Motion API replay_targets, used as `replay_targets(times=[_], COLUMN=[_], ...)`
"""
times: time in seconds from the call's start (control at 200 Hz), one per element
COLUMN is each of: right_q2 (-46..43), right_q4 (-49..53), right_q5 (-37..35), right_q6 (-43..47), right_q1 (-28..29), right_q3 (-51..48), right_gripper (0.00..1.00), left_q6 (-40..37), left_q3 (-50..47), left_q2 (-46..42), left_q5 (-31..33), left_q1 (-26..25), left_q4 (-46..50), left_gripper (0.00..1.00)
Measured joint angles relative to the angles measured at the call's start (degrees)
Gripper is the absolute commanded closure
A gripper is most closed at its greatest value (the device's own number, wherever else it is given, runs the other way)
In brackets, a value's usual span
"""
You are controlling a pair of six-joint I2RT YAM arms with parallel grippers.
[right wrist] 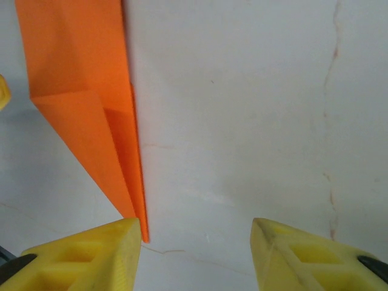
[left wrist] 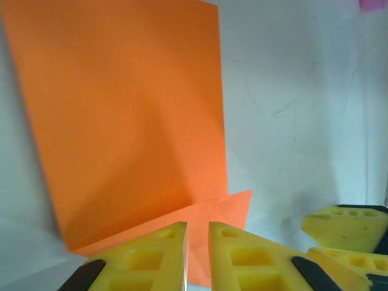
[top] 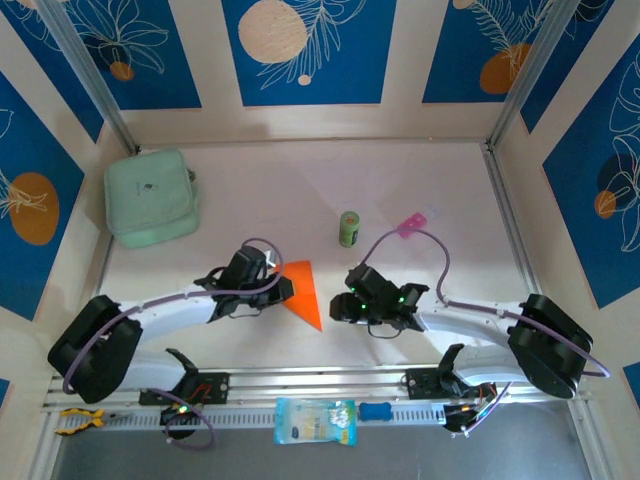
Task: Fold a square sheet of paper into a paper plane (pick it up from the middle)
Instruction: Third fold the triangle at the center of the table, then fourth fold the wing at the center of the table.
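The left end effector [left wrist: 198, 225] has its yellow fingers [left wrist: 151, 251] parted by only a narrow slit, standing over the near edge of the orange paper sheet [left wrist: 127, 115]; a bit of orange shows through the slit, and no pinch on it is visible. The right end effector [right wrist: 197, 221] is partly open with nothing between its fingers; the sheet's sharp tip [right wrist: 140, 233] lies just beside its left finger. The sheet [top: 305, 290] is folded into a long pointed wedge and lies flat on the white surface [top: 260, 200], between the two end effectors in the top view. Farther back stand a small green can [top: 349, 228] and a pink packet [top: 412, 224]. A mint-green pouch [top: 150, 197] sits in the far left corner.
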State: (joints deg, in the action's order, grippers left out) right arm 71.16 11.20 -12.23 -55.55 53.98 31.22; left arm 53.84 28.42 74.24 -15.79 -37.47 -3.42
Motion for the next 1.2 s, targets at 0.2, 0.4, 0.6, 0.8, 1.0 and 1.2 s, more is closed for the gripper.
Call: replay_targets(times=[0.2,0.4,0.6,0.8,1.0,1.2], right_q2=[3.28,8.02,13.75,16.87,19.12,21.03], right_q4=[-1.07,-1.25,-1.49,-2.23,-4.55,-6.19], right_q5=[-5.31,-5.25,-2.32,0.52,3.39,5.16], right_q6=[5.11,7.08,6.56,6.43,6.62,7.17], right_q1=[5.7,5.88,3.34,2.38,0.33,-0.57], right_q3=[4.0,8.07,11.02,11.82,11.87,12.44], right_gripper=[0.49,0.5,0.51,0.56,0.6,0.65], left_q6=[-1.46,-2.08,-2.34,-2.34,-2.27,-2.12], left_q3=[-1.99,-3.78,-5.42,-6.45,-6.56,-6.56], left_q2=[-4.52,-6.27,-6.34,-6.71,-6.43,-4.61], left_q5=[-0.28,-2.69,-5.11,-6.71,-8.52,-9.77], left_q1=[4.87,9.05,10.75,11.13,11.23,11.23], left_q4=[2.23,3.06,3.06,3.02,2.01,0.79], left_gripper=[0.74,0.71,0.69,0.68,0.67,0.66])
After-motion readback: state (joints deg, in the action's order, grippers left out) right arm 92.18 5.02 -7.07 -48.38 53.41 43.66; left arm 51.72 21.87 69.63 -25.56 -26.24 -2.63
